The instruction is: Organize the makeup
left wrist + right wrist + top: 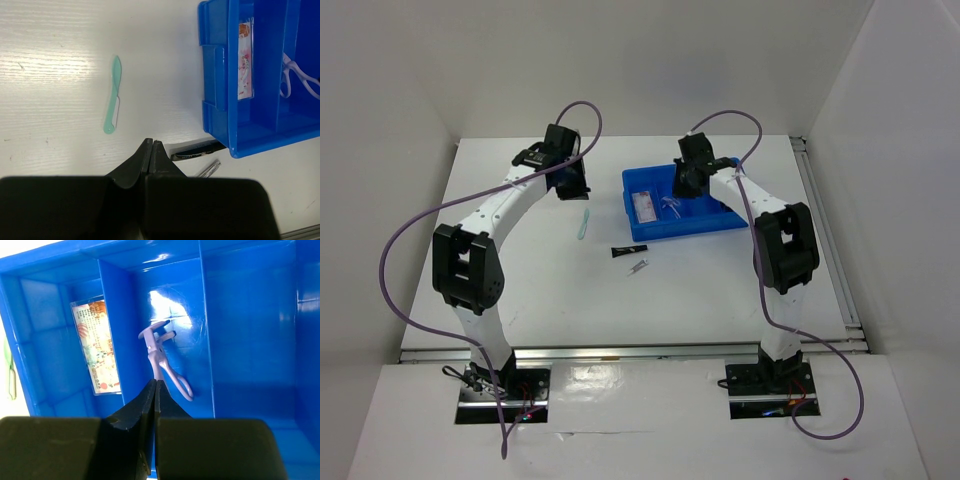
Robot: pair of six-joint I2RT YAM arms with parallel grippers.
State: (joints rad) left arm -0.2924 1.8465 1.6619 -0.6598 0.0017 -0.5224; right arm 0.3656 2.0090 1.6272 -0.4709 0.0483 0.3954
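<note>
Makeup (632,251), loose on counter (50,50): mint spatula (113,97) ahead-left of left tool (151,148), black tube (192,154) just right of it. Lilac eyelash curler (162,362) in blue bin (250,315), beyond right tool (155,387). Both tools pressed together, empty; spread before pinching tube crosswise.

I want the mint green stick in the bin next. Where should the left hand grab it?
The mint green stick lies flat on the table, long and thin. The left hand should probably come from straight above and pinch across its narrow middle.
</note>
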